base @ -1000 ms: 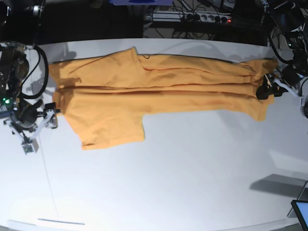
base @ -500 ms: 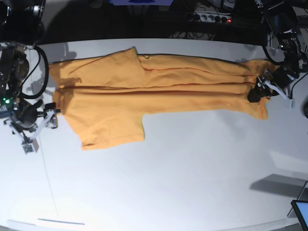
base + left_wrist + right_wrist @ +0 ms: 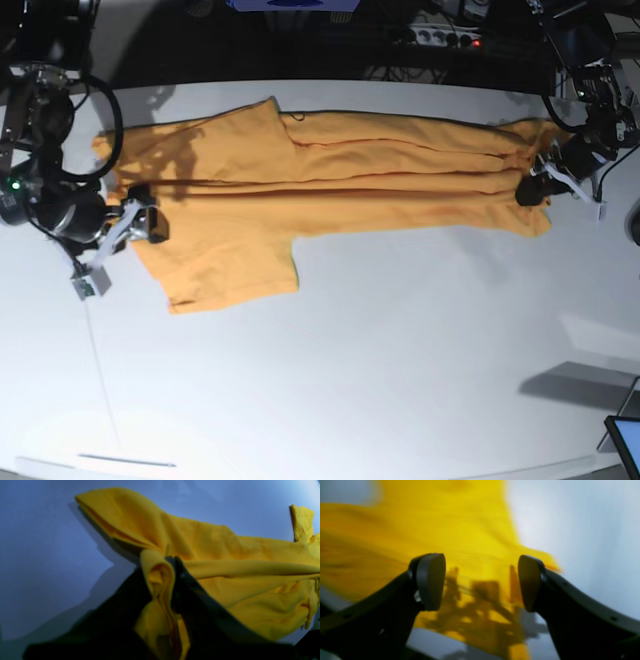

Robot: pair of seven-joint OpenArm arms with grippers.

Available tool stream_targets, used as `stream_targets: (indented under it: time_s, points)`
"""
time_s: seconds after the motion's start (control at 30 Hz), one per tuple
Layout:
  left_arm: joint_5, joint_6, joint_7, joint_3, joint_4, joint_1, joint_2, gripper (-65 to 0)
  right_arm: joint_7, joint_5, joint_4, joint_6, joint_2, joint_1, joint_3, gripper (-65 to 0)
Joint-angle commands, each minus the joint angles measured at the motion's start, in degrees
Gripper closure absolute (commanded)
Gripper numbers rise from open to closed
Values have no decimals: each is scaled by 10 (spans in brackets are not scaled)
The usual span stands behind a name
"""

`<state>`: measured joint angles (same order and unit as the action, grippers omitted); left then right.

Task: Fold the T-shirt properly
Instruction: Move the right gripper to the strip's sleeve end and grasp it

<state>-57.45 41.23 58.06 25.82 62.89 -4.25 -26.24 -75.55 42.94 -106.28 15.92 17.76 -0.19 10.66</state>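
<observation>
T-shirt (image 3: 330,175) lay lengthwise on the table (image 3: 400,350). Our left gripper (image 3: 172,565) pinched its hem; right gripper (image 3: 481,582) gaped above the collar end. We judged both must lift evenly.

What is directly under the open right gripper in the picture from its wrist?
Under the right gripper lies the T-shirt with the gripper's shadow on it, and some bare white table beside it. Whatever is under the fabric cannot be seen.
</observation>
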Motion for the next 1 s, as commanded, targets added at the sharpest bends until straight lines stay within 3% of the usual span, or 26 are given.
stream_targets:
  time_s: [0.0,0.03,0.1,0.2,0.23,0.3,0.5,0.77,0.97]
  points:
    - [70,-12,68,-6,-5,-11,-1,0,6,21,-8,-2,8,1,6,-438]
    - [70,-12,67,-6,-5,-11,-1,0,6,36,-8,-2,8,1,6,-428]
    - [70,-12,53,-6,-4,-14,-1,0,5,55,-8,-2,8,1,6,-332]
    - [71,-12,46,-6,-7,-15,-3,0,3,78,-6,-2,8,1,7,-54]
    - [71,-12,46,-6,-8,-15,-6,0,2,84,-6,-2,8,0,7,0]
    - [71,-12,45,-6,-9,-15,-7,0,2,99,-1,-2,0,-16,7,-33]
    - [71,-12,45,-6,-5,-12,-14,0,1,181,87,-3,-37,-50,56,-3]
    - [71,-12,45,-6,-4,-12,-15,0,2,237,181,-1,-35,-48,52,-3]
    - [71,-12,45,-6,-4,-13,-15,0,10,252,359,-1,-36,-10,1,-3]
